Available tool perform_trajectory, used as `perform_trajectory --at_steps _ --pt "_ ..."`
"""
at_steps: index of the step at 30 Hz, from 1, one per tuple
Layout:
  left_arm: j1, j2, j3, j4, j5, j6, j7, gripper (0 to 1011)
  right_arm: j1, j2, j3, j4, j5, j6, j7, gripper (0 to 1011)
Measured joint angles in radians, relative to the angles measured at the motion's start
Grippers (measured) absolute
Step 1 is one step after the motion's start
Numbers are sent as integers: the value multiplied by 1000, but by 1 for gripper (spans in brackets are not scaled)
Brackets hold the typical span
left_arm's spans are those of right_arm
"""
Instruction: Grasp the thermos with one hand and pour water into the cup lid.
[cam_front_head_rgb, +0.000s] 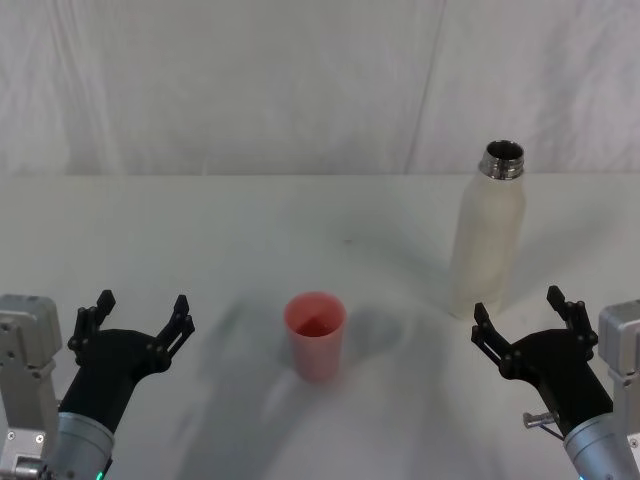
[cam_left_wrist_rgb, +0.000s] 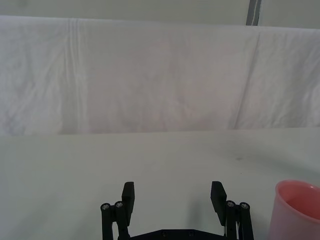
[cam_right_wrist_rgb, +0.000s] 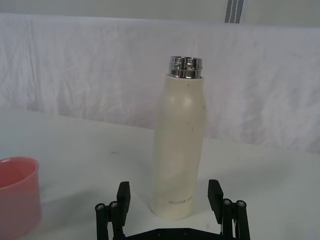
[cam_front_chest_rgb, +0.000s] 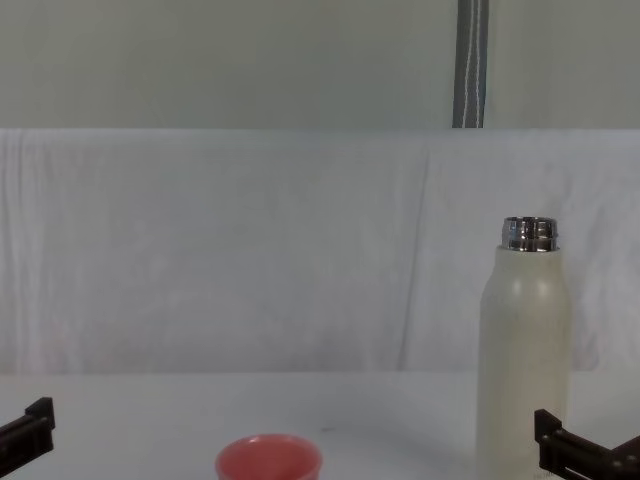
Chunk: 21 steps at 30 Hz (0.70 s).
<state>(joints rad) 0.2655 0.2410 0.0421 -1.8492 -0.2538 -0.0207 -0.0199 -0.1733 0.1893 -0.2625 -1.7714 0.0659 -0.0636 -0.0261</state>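
Right end effector, black and angular on its silver-grey wrist, sits at the near right with its jaws spread wide and nothing between them, lined up on the tall cream-white matte thermos with the shiny steel threaded neck. In the right wrist view the bottle body stands just beyond the gap between the fingers, not touched yet.

That thermos stands upright on the right side of the white desk, cap off. My guess is it's rigid steel under the matte coat, so squeezing won't dent it, but a round smooth wall can twist in a two-jaw pinch, and if it's full it'll be heavy and want to swing once tipped. I'd grab the straight body around the middle or a bit lower, well below the rounded shoulders.

Small salmon-pink round cup lid sits near centre, well apart to the left of the bottle; it looks light and easy to knock over.

Left end effector is parked near left, jaws spread too, empty.
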Motion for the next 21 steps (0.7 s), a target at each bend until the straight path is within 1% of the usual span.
perform_trajectory --at_steps 21 --pt "0 0 0 0 0 0 0 1001 0 0 0 0 0 0 0 1001"
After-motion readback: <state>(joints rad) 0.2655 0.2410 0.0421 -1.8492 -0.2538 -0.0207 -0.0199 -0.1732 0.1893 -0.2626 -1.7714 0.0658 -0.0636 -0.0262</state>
